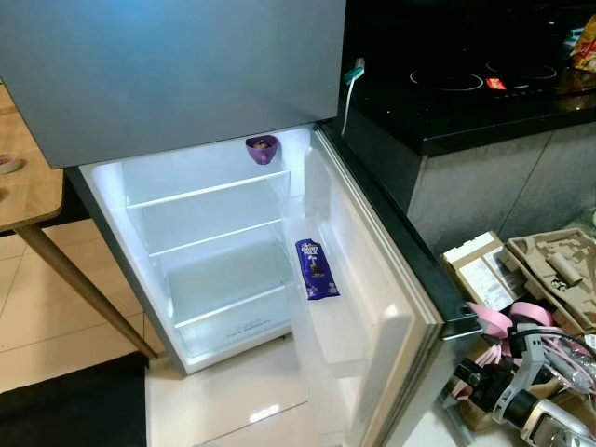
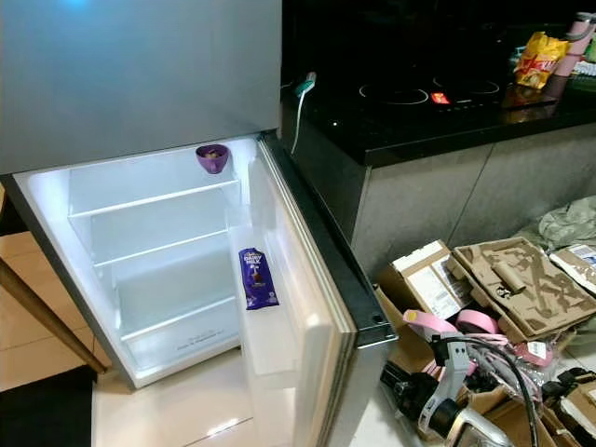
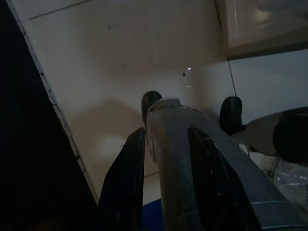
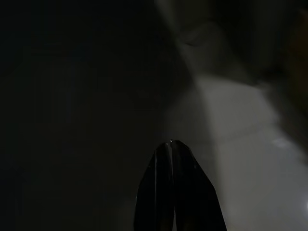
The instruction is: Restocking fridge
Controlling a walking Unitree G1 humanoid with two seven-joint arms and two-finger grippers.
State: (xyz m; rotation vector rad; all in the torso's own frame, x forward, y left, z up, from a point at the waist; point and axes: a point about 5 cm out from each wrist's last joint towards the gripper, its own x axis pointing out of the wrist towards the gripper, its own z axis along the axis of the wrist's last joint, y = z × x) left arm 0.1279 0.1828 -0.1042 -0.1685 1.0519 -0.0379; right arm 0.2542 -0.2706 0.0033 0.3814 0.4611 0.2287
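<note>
Right eye view: chocolate bar (image 2: 258, 278) stands upright in the fridge door shelf (image 2: 270, 345), long axis vertical; right gripper (image 4: 174, 159) jaws pressed together.
</note>
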